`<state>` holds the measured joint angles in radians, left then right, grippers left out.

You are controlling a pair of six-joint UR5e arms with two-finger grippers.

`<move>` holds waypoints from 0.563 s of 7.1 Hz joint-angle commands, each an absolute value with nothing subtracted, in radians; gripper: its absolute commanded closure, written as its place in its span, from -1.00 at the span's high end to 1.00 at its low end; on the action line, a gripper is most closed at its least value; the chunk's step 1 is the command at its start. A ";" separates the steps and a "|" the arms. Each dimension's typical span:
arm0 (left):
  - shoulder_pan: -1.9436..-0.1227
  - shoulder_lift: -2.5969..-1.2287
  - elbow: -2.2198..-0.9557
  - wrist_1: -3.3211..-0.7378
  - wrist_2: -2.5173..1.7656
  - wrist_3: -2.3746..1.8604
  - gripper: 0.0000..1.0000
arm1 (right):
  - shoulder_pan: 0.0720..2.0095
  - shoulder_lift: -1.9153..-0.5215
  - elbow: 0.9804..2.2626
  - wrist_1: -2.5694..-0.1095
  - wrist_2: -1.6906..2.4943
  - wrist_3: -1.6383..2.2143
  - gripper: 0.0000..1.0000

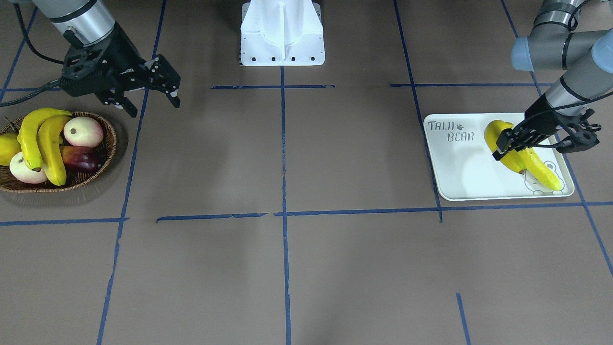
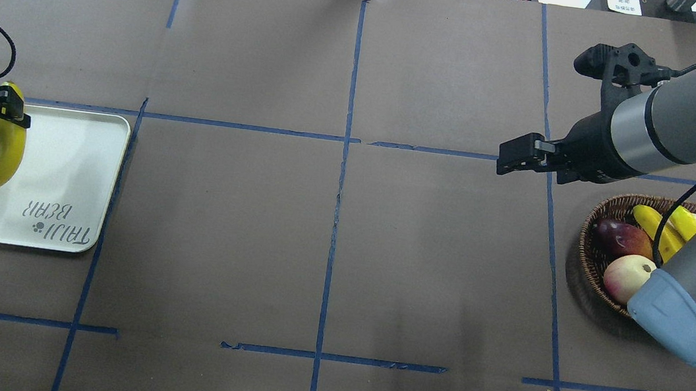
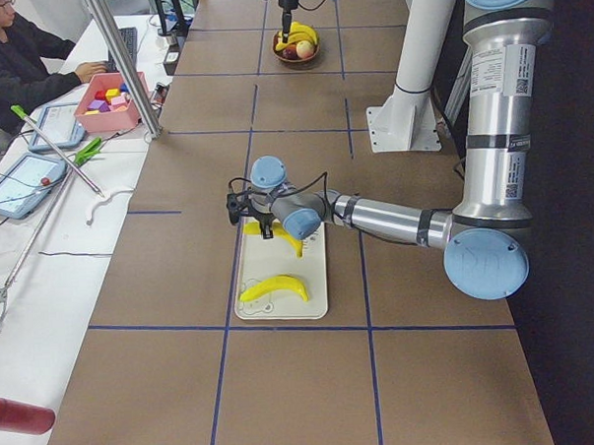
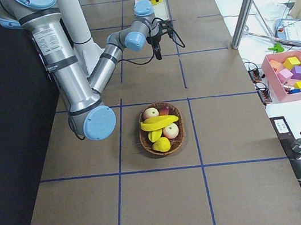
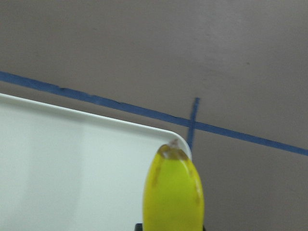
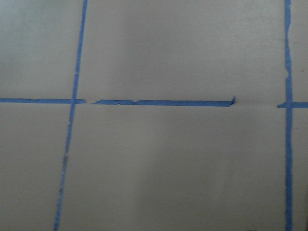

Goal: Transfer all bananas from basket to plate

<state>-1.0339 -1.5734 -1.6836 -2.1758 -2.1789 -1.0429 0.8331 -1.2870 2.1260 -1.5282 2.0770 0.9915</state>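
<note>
Count: four bananas, two grippers, one basket, one plate.

- Basket (image 1: 111, 140): holds two bananas, one (image 1: 28, 136) touching the other (image 1: 51, 152), both draped over the rest of the fruit.
- Also in the basket: two pale pink apples (image 1: 84, 132), one dark red fruit (image 1: 80, 161), and one round yellow fruit (image 1: 6, 148) at the rim farthest from the plate.
- Plate (image 1: 462, 177): well apart from the basket, at the opposite end of the table.
- One banana (image 1: 546, 173) lies flat on the plate over the bear drawing.
- The fourth banana (image 1: 494, 133) is tilted and does not touch the flat one. Cannot tell whether its low end rests on the plate.

Fingers:
- Left gripper (image 1: 504, 145): fingers clamped across the tilted banana near its upper part. The left wrist view shows the banana tip jutting past the plate's corner.
- Right gripper (image 1: 153, 104): fingers spread wide apart, holding nothing, touching nothing. It hangs over bare table near the basket, off the rim on the plate side. The right wrist view shows only brown paper and blue tape (image 6: 159, 102).
</note>
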 commanded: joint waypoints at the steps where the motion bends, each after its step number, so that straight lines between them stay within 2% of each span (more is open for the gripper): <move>1: -1.019 -1.546 -1.680 -2.097 -2.085 -0.979 -1.00 | 0.888 -1.353 2.122 -1.552 2.079 0.844 1.00; 2: -1.006 -1.546 -1.674 -2.097 -2.085 -0.979 -0.15 | 0.905 -1.367 2.115 -1.554 2.079 0.803 1.00; 3: -0.973 -1.545 -1.672 -2.098 -2.076 -0.980 0.98 | 0.919 -1.370 2.111 -1.554 2.083 0.790 1.00; 4: -0.971 -1.545 -1.674 -2.100 -2.075 -0.980 0.99 | 0.929 -1.382 2.105 -1.554 2.085 0.779 1.00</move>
<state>-0.9846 -1.5457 -1.6738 -2.0997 -2.0798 -0.9806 0.9140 -1.3689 2.1115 -1.5535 2.0820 0.7988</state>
